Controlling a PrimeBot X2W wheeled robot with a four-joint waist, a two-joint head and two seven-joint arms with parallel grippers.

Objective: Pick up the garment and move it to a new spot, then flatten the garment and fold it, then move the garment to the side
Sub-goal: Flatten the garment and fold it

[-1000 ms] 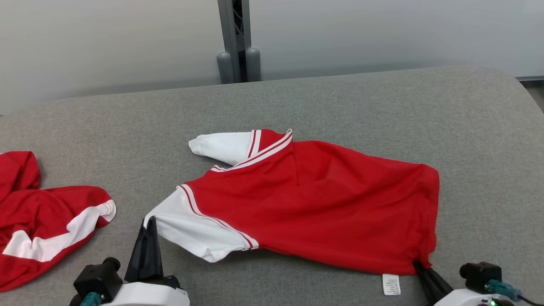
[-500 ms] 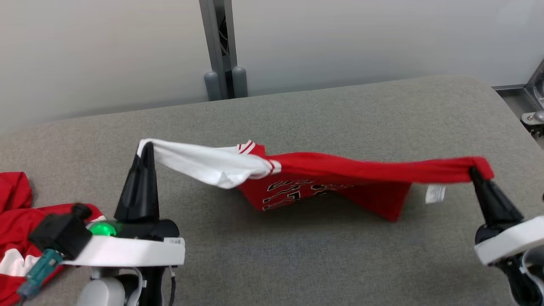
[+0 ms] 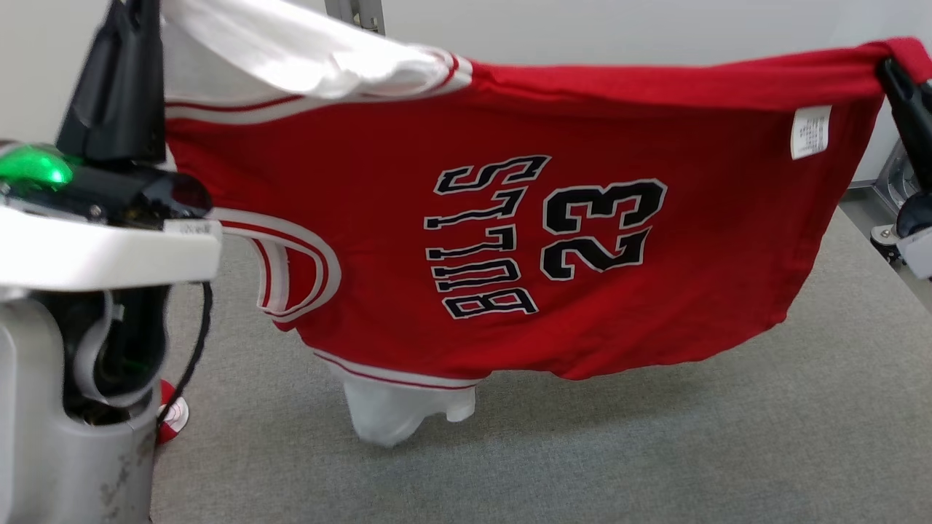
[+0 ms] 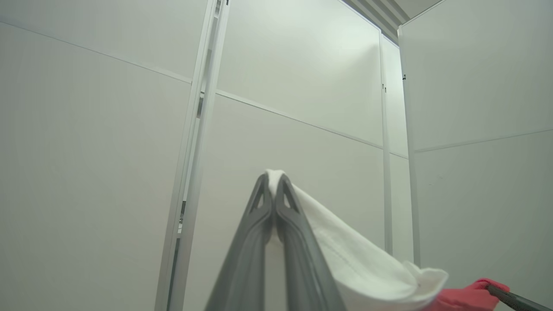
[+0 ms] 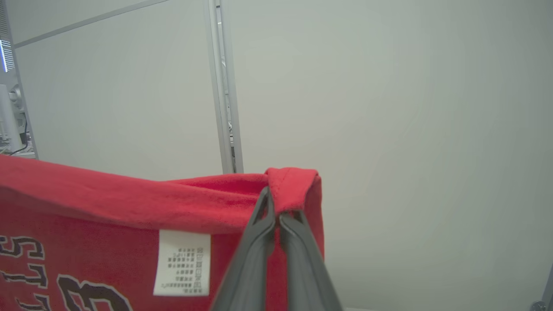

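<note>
The garment [image 3: 408,240] is a red jersey with white sleeves and black "BULLS 23" lettering. It hangs stretched in the air above the grey table [image 3: 655,451], sideways, one white sleeve dangling close to the surface. My left gripper [image 3: 135,11] is raised at the upper left, shut on a white sleeve [image 4: 328,242]. At the upper right my right gripper [image 3: 890,67] is shut on the red hem corner [image 5: 293,185], next to the white care label [image 5: 181,261].
A bit of another red-and-white garment [image 3: 171,418] peeks out behind my left arm at the table's left. White wall panels with a grey post [image 5: 224,90] stand behind the table. Metal equipment [image 3: 892,218] sits past the table's right edge.
Both grippers rose from the table with the jersey, lifting it from lying flat to hanging spread in the air. The head camera's view also shifted.
</note>
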